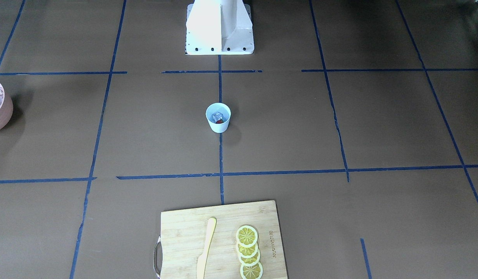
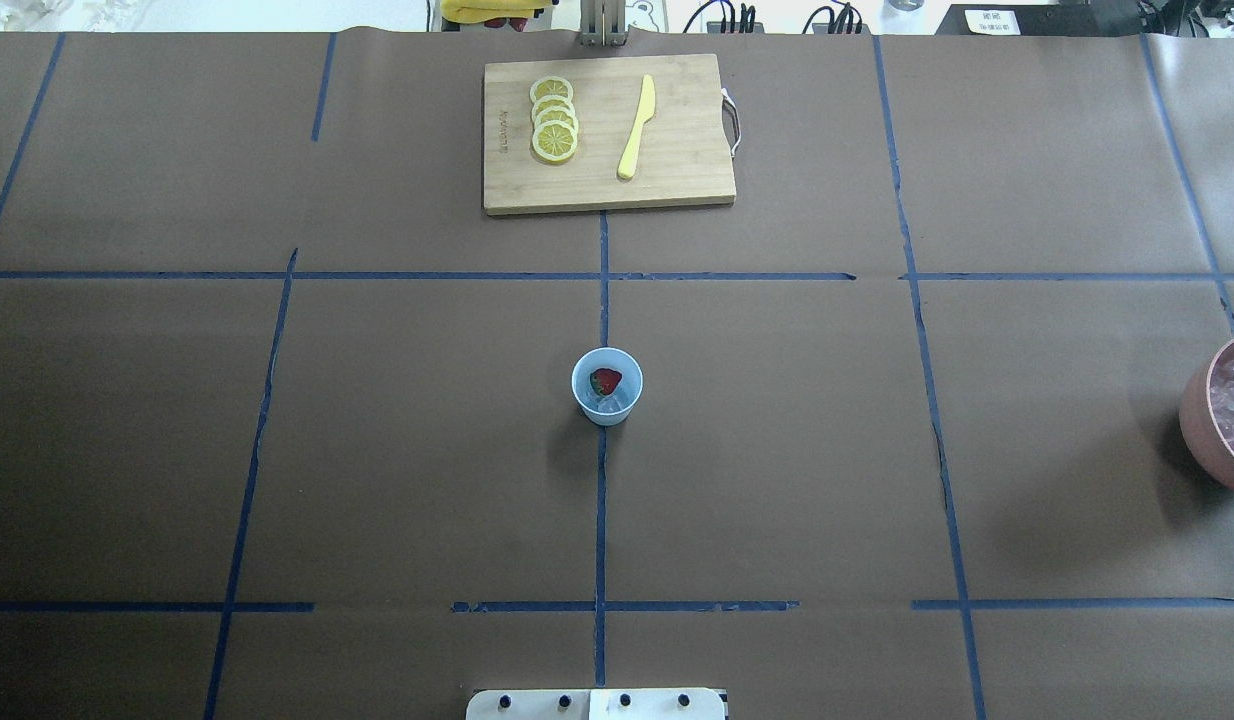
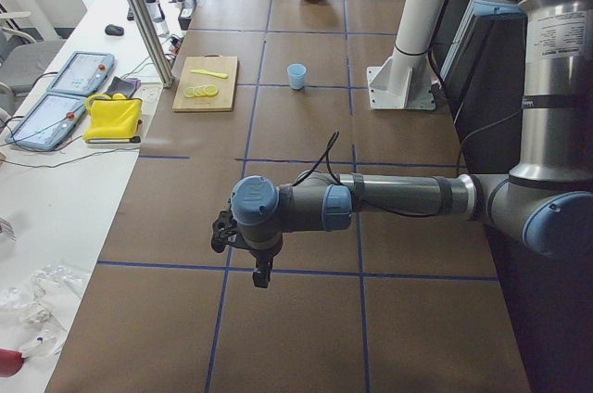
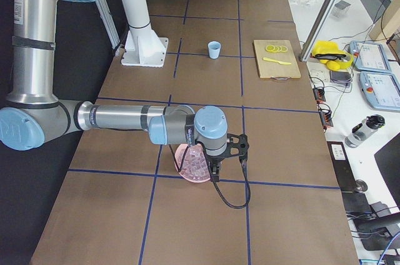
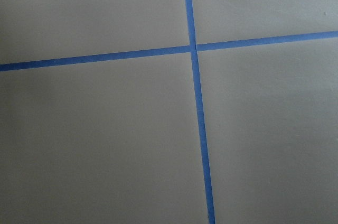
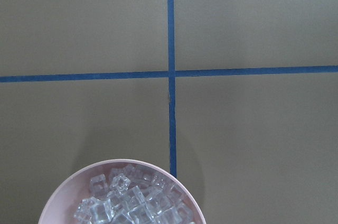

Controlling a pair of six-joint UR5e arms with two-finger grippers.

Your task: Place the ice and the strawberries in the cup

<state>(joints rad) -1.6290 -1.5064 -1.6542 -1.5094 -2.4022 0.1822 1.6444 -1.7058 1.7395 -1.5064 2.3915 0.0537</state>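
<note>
The pale blue cup (image 2: 607,405) stands upright at the table's centre, on a blue tape line, also seen in the front view as the cup (image 1: 218,126). Inside it lies a dark-red strawberry (image 2: 605,380) beside a clear ice cube (image 1: 217,116). More ice (image 6: 127,203) fills the pink bowl (image 6: 127,162). My left gripper (image 3: 262,277) hangs over bare table far from the cup; I cannot tell if it is open or shut. My right gripper (image 4: 214,176) hovers over the pink bowl (image 4: 189,166); its state cannot be told either. No fingers show in the wrist views.
A wooden cutting board (image 2: 677,180) lies at the far edge, carrying lemon slices (image 2: 554,118) and a yellow knife (image 2: 636,128). The pink bowl (image 2: 1192,400) sits at the table's right end. The white robot base (image 1: 219,29) stands at the near edge.
</note>
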